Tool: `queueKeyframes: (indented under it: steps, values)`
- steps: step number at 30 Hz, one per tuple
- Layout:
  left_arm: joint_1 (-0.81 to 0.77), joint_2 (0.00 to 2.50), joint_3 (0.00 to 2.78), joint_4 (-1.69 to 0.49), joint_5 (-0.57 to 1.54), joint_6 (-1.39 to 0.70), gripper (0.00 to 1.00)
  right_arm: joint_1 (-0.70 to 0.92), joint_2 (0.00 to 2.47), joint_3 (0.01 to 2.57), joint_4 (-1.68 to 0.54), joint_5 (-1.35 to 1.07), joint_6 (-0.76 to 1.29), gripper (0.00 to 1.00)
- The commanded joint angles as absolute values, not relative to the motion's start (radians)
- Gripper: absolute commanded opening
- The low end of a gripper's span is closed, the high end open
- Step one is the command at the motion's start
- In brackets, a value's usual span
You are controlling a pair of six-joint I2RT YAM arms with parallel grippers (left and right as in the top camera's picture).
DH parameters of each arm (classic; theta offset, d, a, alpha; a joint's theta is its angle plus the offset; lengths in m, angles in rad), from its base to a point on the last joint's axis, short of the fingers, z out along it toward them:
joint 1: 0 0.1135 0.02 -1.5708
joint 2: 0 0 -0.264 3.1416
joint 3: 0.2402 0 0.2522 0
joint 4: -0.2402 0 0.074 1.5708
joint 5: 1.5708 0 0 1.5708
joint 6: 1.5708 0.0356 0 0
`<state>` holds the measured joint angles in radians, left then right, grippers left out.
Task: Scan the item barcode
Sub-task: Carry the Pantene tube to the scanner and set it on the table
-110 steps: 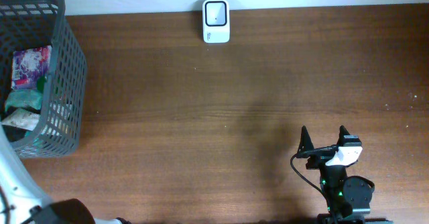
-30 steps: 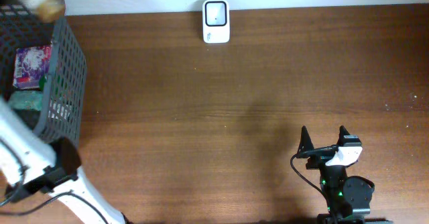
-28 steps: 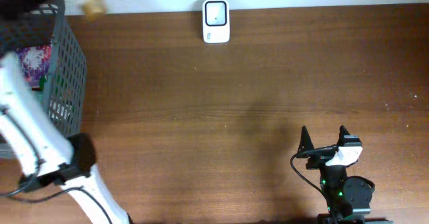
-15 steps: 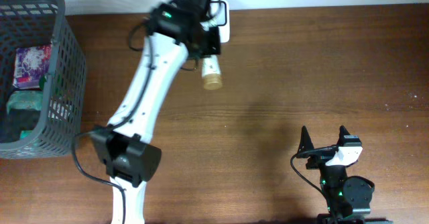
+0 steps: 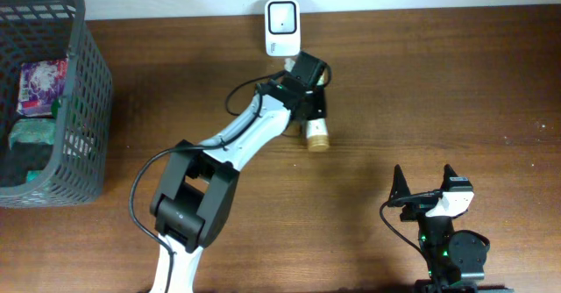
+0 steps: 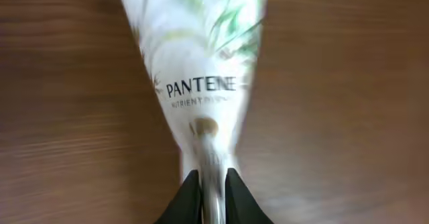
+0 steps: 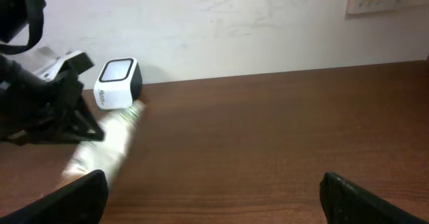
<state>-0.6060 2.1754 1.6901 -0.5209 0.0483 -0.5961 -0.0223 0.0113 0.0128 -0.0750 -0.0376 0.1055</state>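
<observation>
The item is a white Pantene tube (image 5: 314,122) with a gold cap, just below and right of the white barcode scanner (image 5: 282,27) at the table's back edge. My left gripper (image 5: 312,98) is shut on the tube's narrower part. In the left wrist view the black fingertips (image 6: 192,196) pinch that part and the tube (image 6: 201,63) points away, motion-blurred, with no barcode showing. My right gripper (image 5: 425,183) rests open near the front right. In the right wrist view, the gripper (image 7: 214,197) is empty, with the scanner (image 7: 117,83) and blurred tube (image 7: 107,147) far left.
A grey mesh basket (image 5: 91,91) stands at the left edge with several packets inside. The left arm stretches diagonally from the front left up to the scanner. Bare wooden tabletop lies between the two arms.
My left arm has swung from the basket across the table, carrying the tube. In the last half second the tube moved right and down, to below the scanner. The right arm has not moved.
</observation>
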Motion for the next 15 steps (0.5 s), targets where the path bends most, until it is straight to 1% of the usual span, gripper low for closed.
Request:
queueKeyframes:
  steps: [1, 2, 3, 5, 8, 11, 13, 15]
  values:
    - [-0.668, 2.144, 1.699, -0.482, 0.128, -0.606, 0.18, -0.014, 0.004, 0.006, -0.079, -0.029, 0.109, 0.99]
    - [-0.680, 2.144, 1.699, -0.471, 0.128, -0.606, 0.28, -0.014, 0.004, 0.006, -0.079, -0.029, 0.109, 0.99]
    - [-0.693, 2.144, 1.699, -0.450, 0.128, -0.606, 0.36, -0.014, 0.004, 0.006, -0.079, -0.029, 0.109, 0.99]
    - [-0.696, 2.139, 1.701, -0.417, 0.128, -0.606, 0.36, -0.014, 0.004, 0.006, -0.079, -0.029, 0.109, 0.99]
    - [-0.643, 2.075, 1.740, -0.440, 0.128, -0.598, 0.36, -0.014, 0.004, 0.006, -0.079, -0.029, 0.109, 0.99]
    - [-0.517, 1.923, 1.768, -0.477, 0.127, -0.480, 0.42, -0.014, 0.004, 0.006, -0.079, -0.029, 0.109, 0.99]
    - [-0.385, 1.797, 1.768, -0.495, 0.127, -0.401, 0.50, -0.014, 0.004, 0.006, -0.079, -0.029, 0.109, 0.99]
    - [-0.242, 1.681, 1.768, -0.489, 0.127, -0.402, 0.50, -0.014, 0.004, 0.006, -0.079, -0.029, 0.109, 0.99]
